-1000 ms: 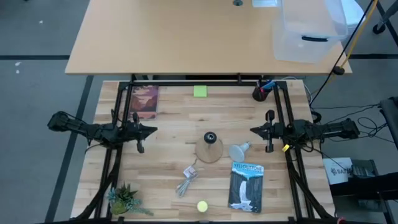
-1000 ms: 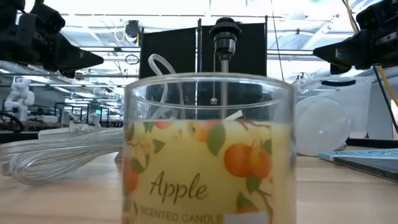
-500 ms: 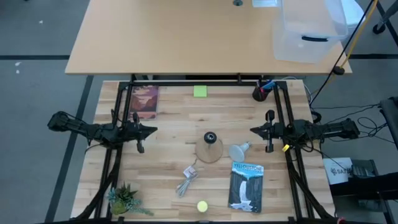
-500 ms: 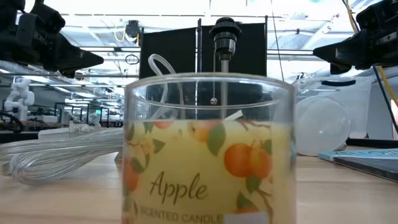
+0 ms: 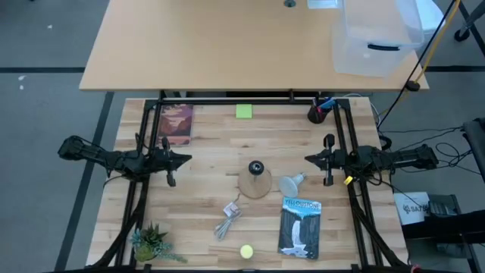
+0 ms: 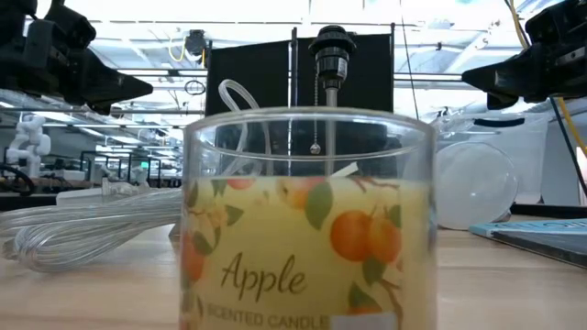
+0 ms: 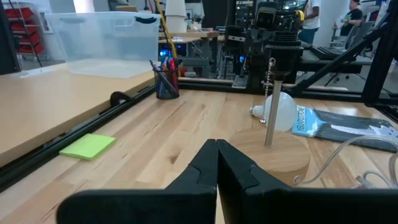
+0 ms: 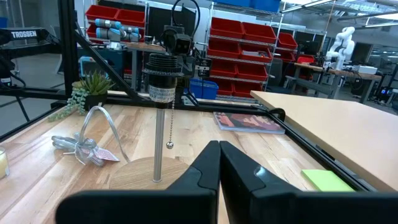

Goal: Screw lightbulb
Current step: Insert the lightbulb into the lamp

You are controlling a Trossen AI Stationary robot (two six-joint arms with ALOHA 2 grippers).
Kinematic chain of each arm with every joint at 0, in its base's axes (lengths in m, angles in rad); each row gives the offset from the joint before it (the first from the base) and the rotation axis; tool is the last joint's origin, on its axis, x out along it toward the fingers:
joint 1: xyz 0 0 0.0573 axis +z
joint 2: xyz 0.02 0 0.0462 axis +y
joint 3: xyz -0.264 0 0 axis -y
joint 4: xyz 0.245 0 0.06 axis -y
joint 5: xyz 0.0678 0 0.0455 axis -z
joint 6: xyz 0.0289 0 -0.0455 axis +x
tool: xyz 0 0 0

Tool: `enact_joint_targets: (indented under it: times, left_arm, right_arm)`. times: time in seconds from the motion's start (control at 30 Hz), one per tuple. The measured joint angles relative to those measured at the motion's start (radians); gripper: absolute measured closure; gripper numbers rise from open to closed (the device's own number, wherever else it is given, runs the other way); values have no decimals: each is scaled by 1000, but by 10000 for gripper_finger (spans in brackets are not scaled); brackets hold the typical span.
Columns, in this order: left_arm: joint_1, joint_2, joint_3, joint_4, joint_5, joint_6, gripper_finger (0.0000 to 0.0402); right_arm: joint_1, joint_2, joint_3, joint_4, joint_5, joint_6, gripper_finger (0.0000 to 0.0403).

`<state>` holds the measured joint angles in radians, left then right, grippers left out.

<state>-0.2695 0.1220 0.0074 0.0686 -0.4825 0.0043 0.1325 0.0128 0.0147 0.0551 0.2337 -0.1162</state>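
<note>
The lightbulb (image 5: 290,183) lies on its side on the table, just right of the round wooden base (image 5: 255,183) with the black socket (image 5: 256,166) on a post. The bulb also shows in the left wrist view (image 7: 278,108) and the low view (image 6: 477,183). My left gripper (image 5: 188,158) is shut and hovers left of the base. My right gripper (image 5: 308,158) is shut and hovers right of the base, above and beyond the bulb. Both are empty.
A blue book (image 5: 300,227) lies near the bulb. A coiled clear cord (image 5: 227,221), a yellow candle jar (image 5: 246,251) and a small plant (image 5: 151,243) sit at the front. A red book (image 5: 176,123), a green note (image 5: 243,111) and a pen cup (image 5: 316,114) sit at the back.
</note>
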Motion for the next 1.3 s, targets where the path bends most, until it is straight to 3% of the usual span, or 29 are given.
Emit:
enact_joint_targets:
  times: [0.17, 0.3, 0.6, 0.9, 1.1, 1.3]
  left_arm:
    - [1, 0, 0, 0, -24, 232, 401]
    - [1, 0, 0, 2, -23, 266, 401]
    - [1, 3, 0, 163, 28, -68, 401]
    - [7, 35, 0, 447, 28, -96, 401]
    - [55, 194, 76, 480, 118, -105, 401]
    - [76, 508, 272, 449, 259, -50, 400]
  right_arm:
    - [0, 0, 0, 0, 0, 0, 399]
    - [0, 0, 0, 0, 0, 0, 399]
    - [0, 0, 0, 0, 0, 0, 399]
    - [0, 0, 0, 0, 0, 0, 399]
    - [0, 0, 0, 1, 0, 0, 399]
    - [0, 0, 0, 9, 1, 0, 399]
